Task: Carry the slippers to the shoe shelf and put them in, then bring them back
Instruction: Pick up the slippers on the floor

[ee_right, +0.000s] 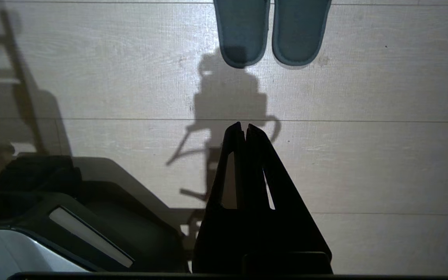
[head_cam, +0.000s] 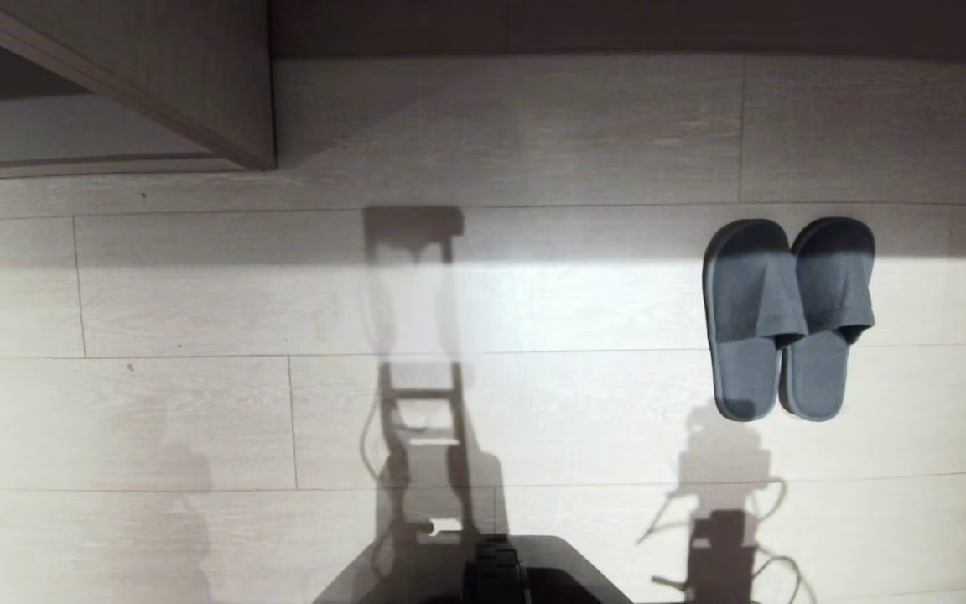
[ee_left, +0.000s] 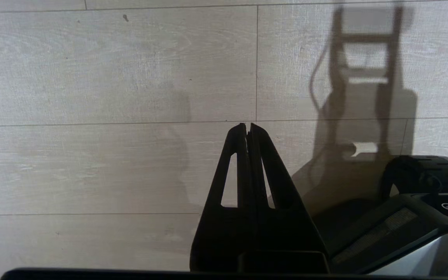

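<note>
Clenched and empty, left claw [ee_left: 246, 126] and right claw [ee_right: 244, 126] over pale plank floor [head_cam: 198, 419], slippers [head_cam: 787, 319] side by side farther off to the right, shoe shelf [head_cam: 114, 101] far left.

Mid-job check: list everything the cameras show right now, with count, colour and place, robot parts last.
slippers: one pair, grey-blue, side by side on the floor, right of centre in the head view, untouched.
shoe shelf: one, beige wood-grain, only a corner showing at the head view's upper left.
floor: pale wood-look planks, crossed by the robot's shadows.
robot base: dark, at the head view's bottom edge.
left pincer: one, black, shut, empty, over bare floor.
right pincer: one, black, shut, empty, short of the slippers' heels.
</note>
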